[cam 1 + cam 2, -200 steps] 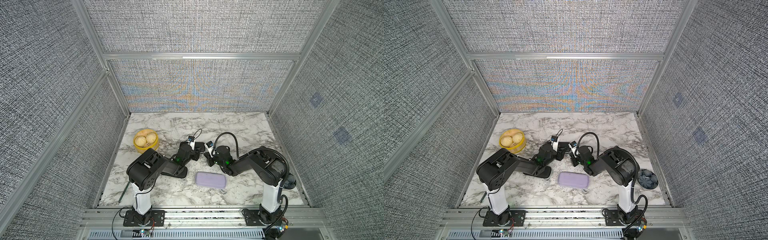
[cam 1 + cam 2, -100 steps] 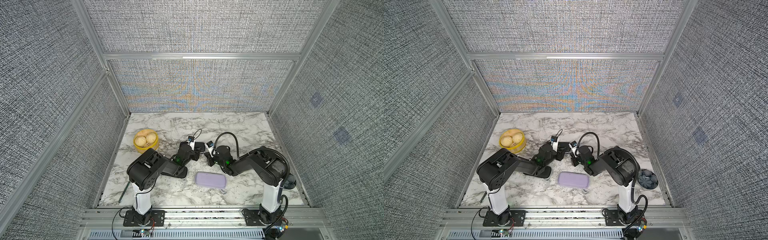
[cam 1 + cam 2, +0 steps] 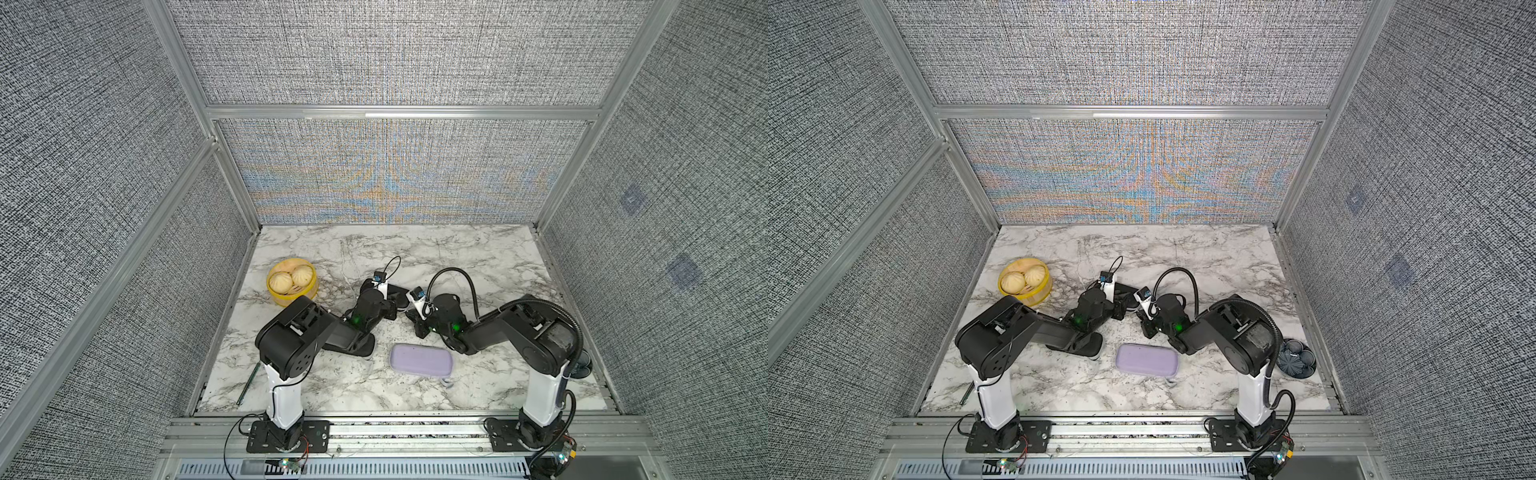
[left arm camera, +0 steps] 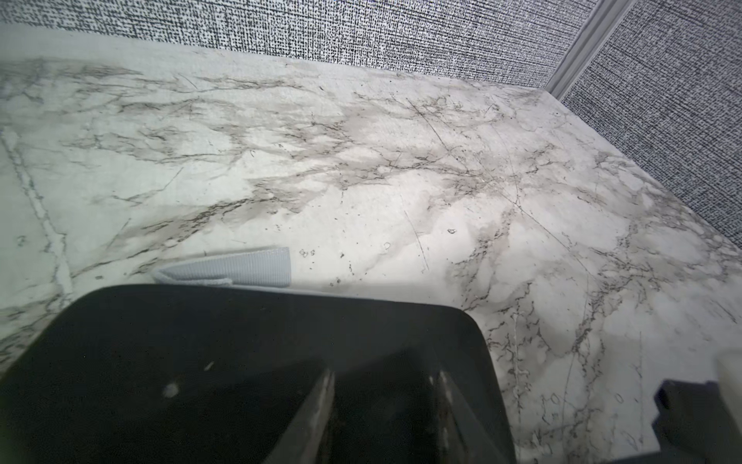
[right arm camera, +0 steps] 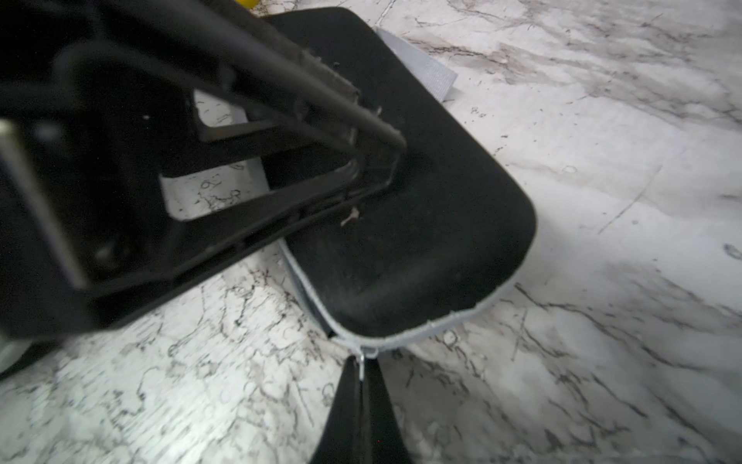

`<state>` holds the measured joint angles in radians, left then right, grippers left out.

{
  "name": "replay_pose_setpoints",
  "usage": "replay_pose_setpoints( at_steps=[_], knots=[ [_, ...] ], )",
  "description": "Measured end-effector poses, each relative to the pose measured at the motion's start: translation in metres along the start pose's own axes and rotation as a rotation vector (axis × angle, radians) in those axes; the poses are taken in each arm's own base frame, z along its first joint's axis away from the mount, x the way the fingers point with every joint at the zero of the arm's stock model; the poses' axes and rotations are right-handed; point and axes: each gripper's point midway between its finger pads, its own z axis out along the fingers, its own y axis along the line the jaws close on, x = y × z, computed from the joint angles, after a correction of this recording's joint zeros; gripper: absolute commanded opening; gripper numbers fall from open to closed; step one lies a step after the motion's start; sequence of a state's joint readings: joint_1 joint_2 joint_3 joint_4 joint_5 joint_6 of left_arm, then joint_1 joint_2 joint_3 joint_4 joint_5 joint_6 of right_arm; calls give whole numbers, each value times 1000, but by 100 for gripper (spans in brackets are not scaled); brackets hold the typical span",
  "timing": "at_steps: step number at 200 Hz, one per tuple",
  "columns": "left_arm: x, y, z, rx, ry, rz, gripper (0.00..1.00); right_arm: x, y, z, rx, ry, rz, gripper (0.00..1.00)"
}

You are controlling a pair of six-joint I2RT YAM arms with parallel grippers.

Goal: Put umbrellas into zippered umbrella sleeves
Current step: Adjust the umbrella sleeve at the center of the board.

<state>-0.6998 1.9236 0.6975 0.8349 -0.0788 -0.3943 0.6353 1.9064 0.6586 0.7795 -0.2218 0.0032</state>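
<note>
Now that the right jaws have pinched shut on the zipper pull (image 5: 362,360) at the end of the black case (image 5: 421,221) lying on the tabletop (image 4: 401,180), while the left jaws, slightly apart, press its lid, I'd guess zipping comes next, umbrella hidden.

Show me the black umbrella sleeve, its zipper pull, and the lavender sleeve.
black umbrella sleeve (image 5: 421,225): right wrist view, middle of its top shell.
zipper pull (image 5: 363,357): right wrist view, metal tab at the sleeve's edge.
lavender sleeve (image 3: 420,360): a top view, centre of its closed lid.
</note>
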Motion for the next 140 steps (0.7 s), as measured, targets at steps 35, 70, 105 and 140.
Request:
replay_pose_setpoints(
  at_steps=[35, 70, 105, 140],
  knots=[
    [-1, 3, 3, -23, -10, -31, 33, 1, 11, -3, -62, 10, 25, 0],
    [-2, 4, 8, -29, -17, -62, 15, 2, 17, -6, -85, 15, 31, 0],
    [-1, 6, 10, -38, -12, -83, 7, 1, 27, -3, -99, 23, 26, 0],
    [-1, 6, 15, -31, -23, -101, 10, -2, 33, 1, -88, 35, 22, 0]
  ],
)
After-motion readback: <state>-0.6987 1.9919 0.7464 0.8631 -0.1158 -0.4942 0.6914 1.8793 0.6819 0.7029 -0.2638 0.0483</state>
